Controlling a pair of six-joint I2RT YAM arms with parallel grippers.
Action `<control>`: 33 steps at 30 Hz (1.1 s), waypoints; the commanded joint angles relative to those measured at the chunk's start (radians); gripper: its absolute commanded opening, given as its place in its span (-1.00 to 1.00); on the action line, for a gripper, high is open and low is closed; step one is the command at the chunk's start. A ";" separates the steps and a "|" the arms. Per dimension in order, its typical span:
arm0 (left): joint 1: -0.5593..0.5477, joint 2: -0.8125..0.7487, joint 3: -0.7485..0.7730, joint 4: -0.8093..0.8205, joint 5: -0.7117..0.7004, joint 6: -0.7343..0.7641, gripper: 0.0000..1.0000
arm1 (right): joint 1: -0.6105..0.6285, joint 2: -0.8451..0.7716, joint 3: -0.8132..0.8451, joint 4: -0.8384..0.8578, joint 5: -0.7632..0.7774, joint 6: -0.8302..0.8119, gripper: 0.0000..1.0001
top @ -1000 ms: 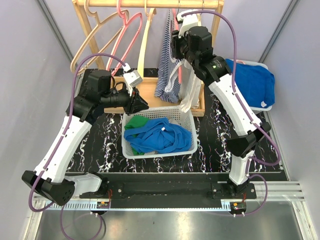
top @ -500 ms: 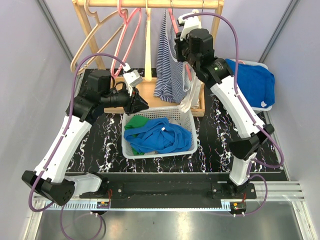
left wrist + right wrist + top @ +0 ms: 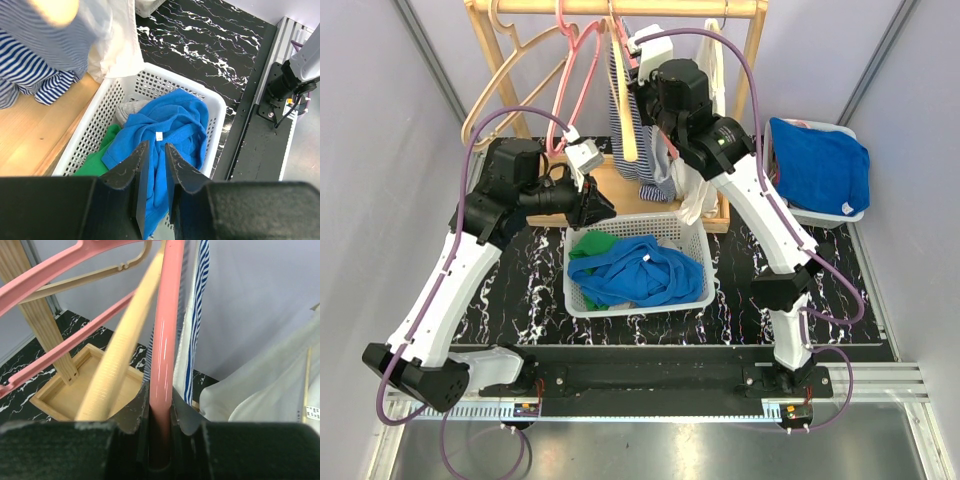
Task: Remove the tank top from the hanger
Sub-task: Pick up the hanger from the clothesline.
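Observation:
The blue-and-white striped tank top (image 3: 645, 178) hangs from a pink hanger (image 3: 165, 355) under the wooden rail (image 3: 620, 8). My right gripper (image 3: 161, 400) is shut on that hanger's pink bar, and the striped cloth (image 3: 200, 300) drapes just left of it. High at the rack, the right gripper (image 3: 650, 88) is partly hidden by its own wrist. My left gripper (image 3: 156, 150) hovers over the white basket (image 3: 170, 77), its jaws a narrow gap apart with nothing between them. From above, the left gripper (image 3: 605, 208) sits at the basket's back left corner.
The basket (image 3: 635, 222) holds a blue shirt (image 3: 640, 275) and green cloth. A cream hanger (image 3: 628, 120) leans against the striped top. Empty pink (image 3: 575, 70) and beige (image 3: 510, 75) hangers hang left. A white garment (image 3: 695, 195) hangs right. A bin of blue cloth (image 3: 825, 165) stands far right.
My right gripper closed on the pink hanger and moved left along the rail, carrying the striped tank top and pushing the cream hanger aside. The left arm has not moved.

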 commanded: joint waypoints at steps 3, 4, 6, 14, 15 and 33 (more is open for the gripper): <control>-0.001 -0.043 0.026 0.023 -0.020 0.023 -0.56 | -0.003 -0.122 0.037 0.097 0.078 -0.049 -0.89; -0.001 -0.047 0.025 0.024 -0.026 0.022 -0.56 | -0.003 -0.139 0.031 0.096 0.081 -0.049 -0.89; -0.001 -0.055 0.026 0.020 -0.031 0.031 -0.56 | -0.003 -0.193 0.014 0.094 0.079 -0.048 -0.89; 0.030 -0.097 0.039 0.000 0.000 0.012 -0.53 | -0.003 -0.455 -0.133 -0.011 0.038 0.024 -0.89; 0.031 -0.101 0.040 0.003 -0.004 0.006 -0.52 | -0.003 -0.487 -0.169 -0.022 0.023 0.036 -0.89; 0.059 -0.182 0.131 -0.082 0.015 0.029 -0.29 | -0.004 -0.932 -0.395 -0.344 -0.360 0.136 -0.88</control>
